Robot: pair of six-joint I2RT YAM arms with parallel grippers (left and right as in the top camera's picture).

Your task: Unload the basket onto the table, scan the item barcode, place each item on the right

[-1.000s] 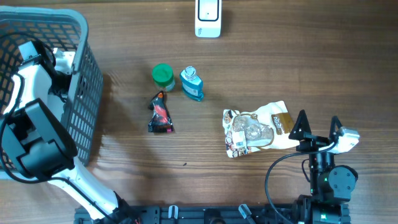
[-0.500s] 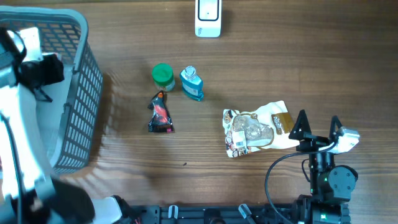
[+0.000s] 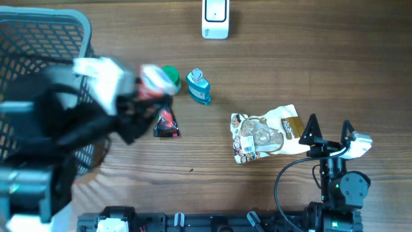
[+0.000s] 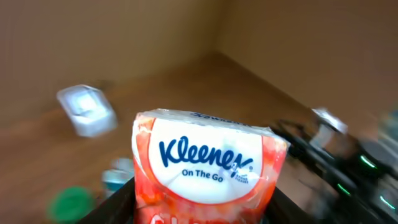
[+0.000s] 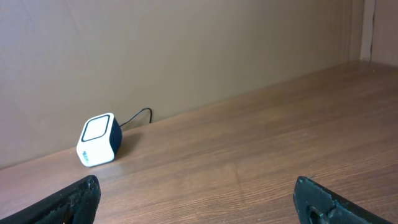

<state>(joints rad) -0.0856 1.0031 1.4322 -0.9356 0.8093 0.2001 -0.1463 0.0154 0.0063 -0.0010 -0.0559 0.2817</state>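
Wooden table (image 3: 309, 71) carries a grey mesh basket (image 3: 38, 38) at 9 o'clock. Blurred from there toward the centre, the left gripper (image 3: 149, 82) pinches a red-and-white Kleenex pack (image 4: 208, 168), which overlaps the green-capped jar (image 3: 172, 77) at 11 o'clock. A crinkled snack bag (image 3: 267, 132) lies at 4 o'clock. Just beside it the right gripper (image 3: 329, 124) has its jaws spread wide, holding nothing. The white scanner (image 3: 215, 17) sits at 12 o'clock.

White scanner (image 5: 98, 148) on wooden table (image 5: 249, 168)
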